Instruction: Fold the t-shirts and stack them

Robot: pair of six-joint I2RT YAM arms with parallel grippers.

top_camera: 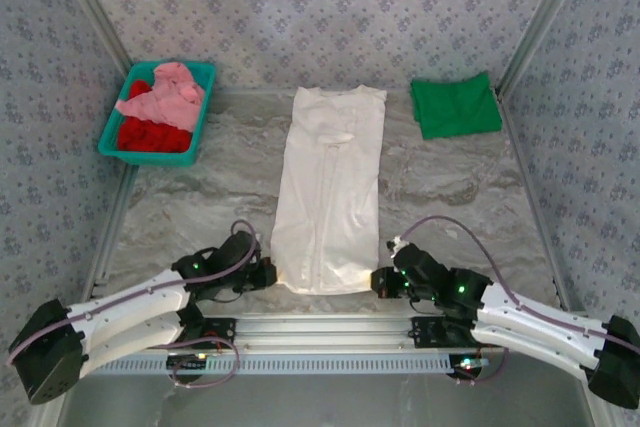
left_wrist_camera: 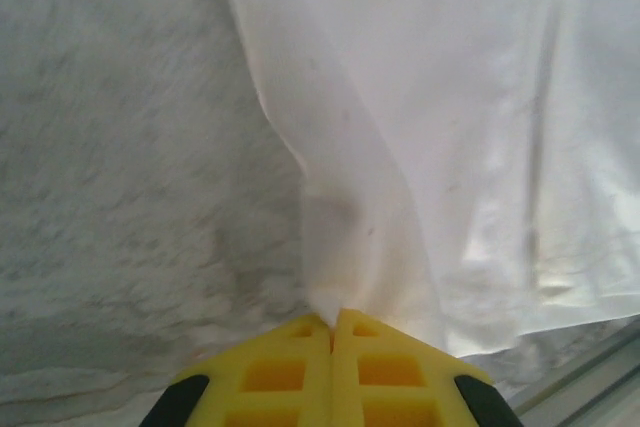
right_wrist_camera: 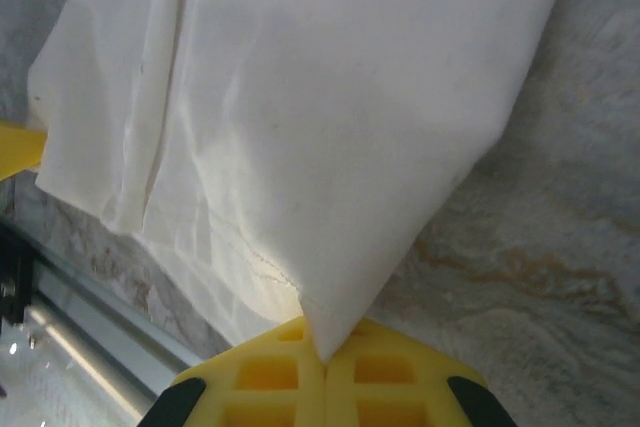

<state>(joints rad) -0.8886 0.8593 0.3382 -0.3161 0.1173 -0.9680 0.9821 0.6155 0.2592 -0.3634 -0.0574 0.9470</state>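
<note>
Your left hand is pinched closed on the near left corner of the cream-white t-shirt. Your right hand is clamped on its near right corner. The shirt lies folded lengthwise mid-counter, with the folded green t-shirt at the far right.

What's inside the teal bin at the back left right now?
A crumpled pink t-shirt lies on top of a red one in the teal bin. Anything beneath them, the bin floor included, is covered.
</note>
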